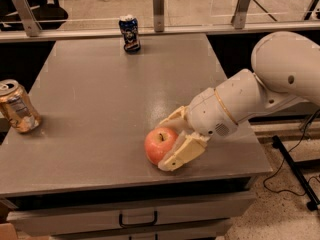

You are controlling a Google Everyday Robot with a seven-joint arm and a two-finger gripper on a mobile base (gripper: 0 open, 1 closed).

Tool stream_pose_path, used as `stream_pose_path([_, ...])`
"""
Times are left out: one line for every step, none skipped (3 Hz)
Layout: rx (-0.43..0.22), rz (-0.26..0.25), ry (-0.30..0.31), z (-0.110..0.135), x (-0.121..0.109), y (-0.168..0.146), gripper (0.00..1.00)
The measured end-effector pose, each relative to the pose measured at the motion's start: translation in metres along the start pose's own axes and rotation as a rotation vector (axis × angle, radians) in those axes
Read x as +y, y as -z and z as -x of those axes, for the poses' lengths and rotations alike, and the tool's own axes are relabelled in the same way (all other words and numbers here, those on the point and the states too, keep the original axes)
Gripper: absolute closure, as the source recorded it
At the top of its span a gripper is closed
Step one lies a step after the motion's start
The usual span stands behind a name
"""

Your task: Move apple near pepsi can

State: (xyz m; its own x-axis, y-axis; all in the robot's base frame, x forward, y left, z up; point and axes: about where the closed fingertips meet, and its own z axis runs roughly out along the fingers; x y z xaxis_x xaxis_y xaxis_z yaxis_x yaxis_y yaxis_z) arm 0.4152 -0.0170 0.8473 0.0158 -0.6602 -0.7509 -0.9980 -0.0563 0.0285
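The red-orange apple (159, 145) sits on the grey table (100, 99) near its front edge, right of centre. My gripper (164, 145) reaches in from the right and is partly closed, with one cream finger behind the apple and the other finger (181, 154) in front of it at its right side. The apple rests on the table between the fingers. The dark blue pepsi can (130, 34) stands upright at the far edge of the table, well away from the apple.
A dented gold-tan can (19, 107) stands at the table's left edge. A metal rail with upright posts (158, 8) runs behind the table. A drawer with a handle (137, 218) sits below the front edge. A cable (295, 166) lies on the floor at right.
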Motion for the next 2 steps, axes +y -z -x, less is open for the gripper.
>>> stream_pose_path([-0.012, -0.012, -0.021, 0.0, -0.011, 0.001, 0.63])
stream_pose_path([-0.039, -0.085, -0.049, -0.004, -0.042, 0.029, 0.87])
